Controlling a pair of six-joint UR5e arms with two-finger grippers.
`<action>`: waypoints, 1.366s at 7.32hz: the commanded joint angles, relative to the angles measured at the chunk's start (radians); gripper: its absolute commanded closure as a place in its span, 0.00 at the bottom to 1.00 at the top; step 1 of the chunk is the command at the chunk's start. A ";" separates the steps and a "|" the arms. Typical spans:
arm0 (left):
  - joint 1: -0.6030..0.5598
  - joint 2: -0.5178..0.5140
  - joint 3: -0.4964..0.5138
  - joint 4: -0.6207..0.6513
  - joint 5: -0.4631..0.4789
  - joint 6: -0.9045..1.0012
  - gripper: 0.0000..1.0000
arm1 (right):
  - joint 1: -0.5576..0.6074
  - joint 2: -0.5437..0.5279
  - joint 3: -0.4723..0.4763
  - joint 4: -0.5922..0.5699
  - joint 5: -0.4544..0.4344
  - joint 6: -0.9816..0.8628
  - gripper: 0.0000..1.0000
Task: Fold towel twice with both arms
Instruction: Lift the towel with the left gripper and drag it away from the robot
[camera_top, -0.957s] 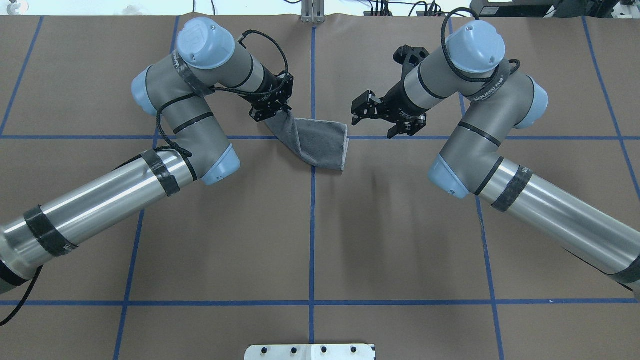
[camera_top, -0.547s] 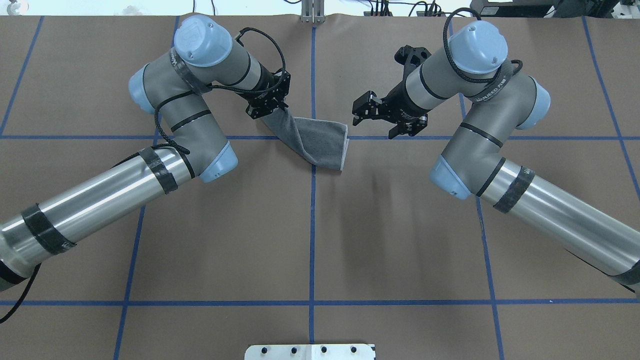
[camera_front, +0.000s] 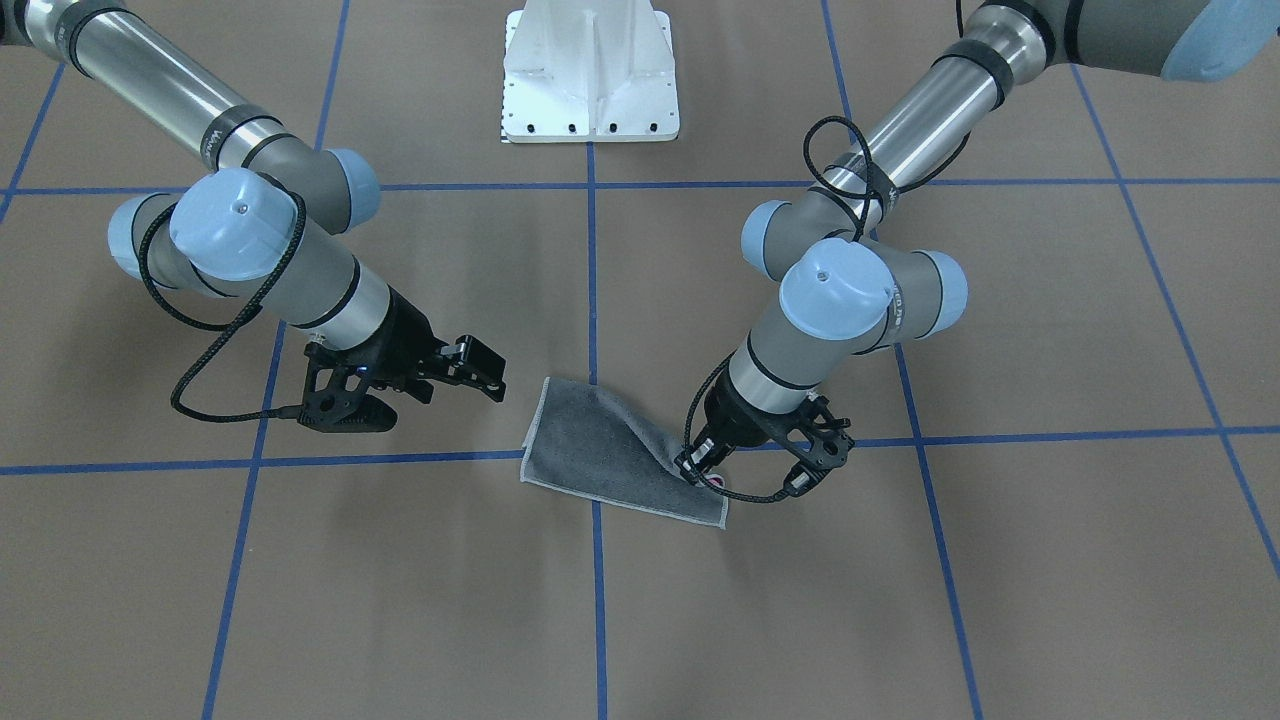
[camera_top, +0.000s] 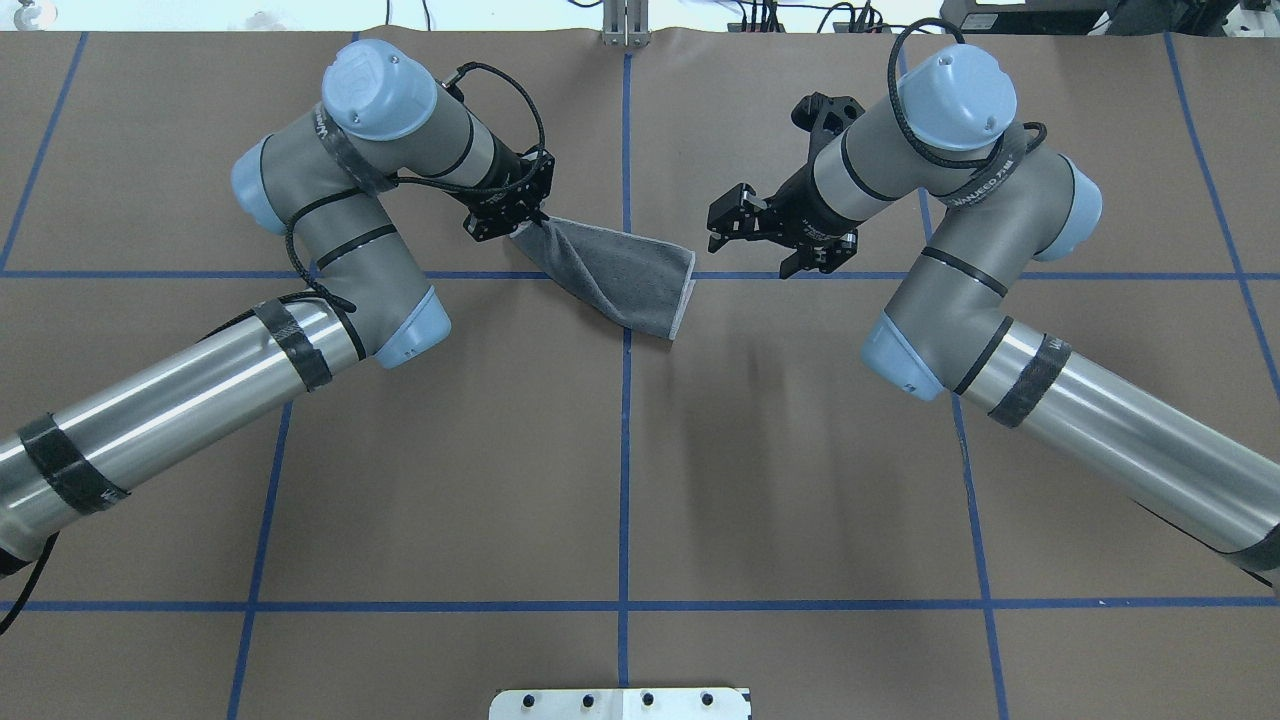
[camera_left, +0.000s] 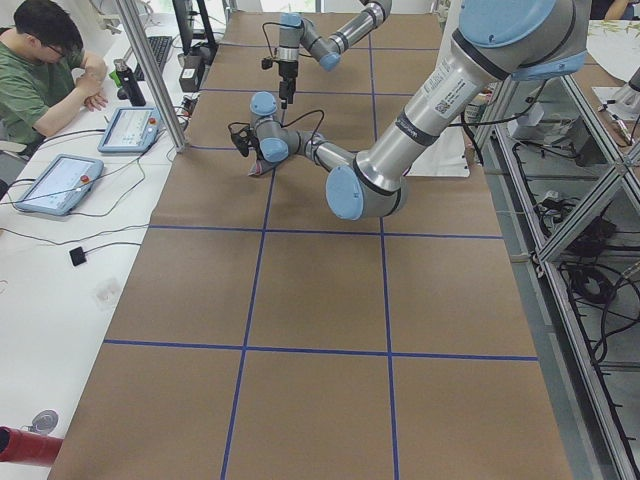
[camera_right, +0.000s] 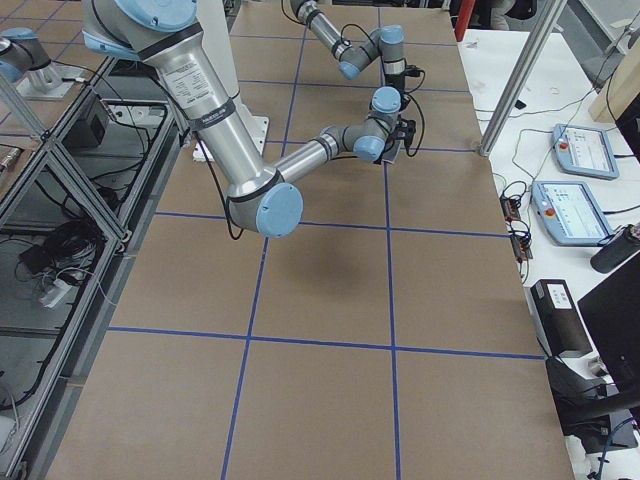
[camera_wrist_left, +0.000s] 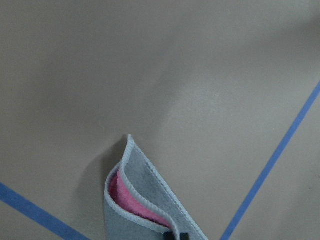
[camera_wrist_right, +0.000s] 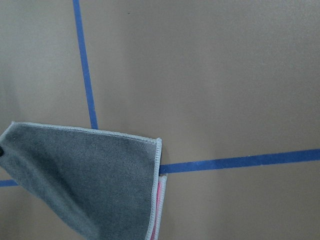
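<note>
The towel (camera_top: 625, 275) lies near the table's middle, folded with its dark grey face out. It also shows in the front view (camera_front: 600, 450). My left gripper (camera_top: 520, 225) is shut on the towel's left corner and holds it raised off the table. It also shows in the front view (camera_front: 702, 468). The left wrist view shows the gripped corner (camera_wrist_left: 145, 187) with pink between the layers. My right gripper (camera_top: 750, 240) is open and empty, just right of the towel and apart from it. The right wrist view shows the towel's right edge (camera_wrist_right: 156, 170) with a pink strip under it.
The table is brown paper with a blue tape grid (camera_top: 625, 450). The white pedestal base (camera_front: 590, 70) stands at the robot's side. An operator (camera_left: 45, 70) sits with tablets (camera_left: 55, 180) beyond the table's far edge.
My left gripper has moved left with the towel corner, drawing the towel out longer and flatter. The right arm has hardly moved.
</note>
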 joint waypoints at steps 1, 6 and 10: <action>-0.011 0.002 -0.001 0.000 0.007 0.052 1.00 | 0.002 0.000 0.000 0.000 -0.002 -0.006 0.01; -0.035 -0.014 0.048 -0.009 0.145 0.133 1.00 | 0.009 0.001 -0.003 0.002 -0.005 -0.008 0.01; -0.040 -0.078 0.168 -0.097 0.213 0.149 0.19 | 0.009 0.006 -0.003 0.003 -0.005 -0.006 0.01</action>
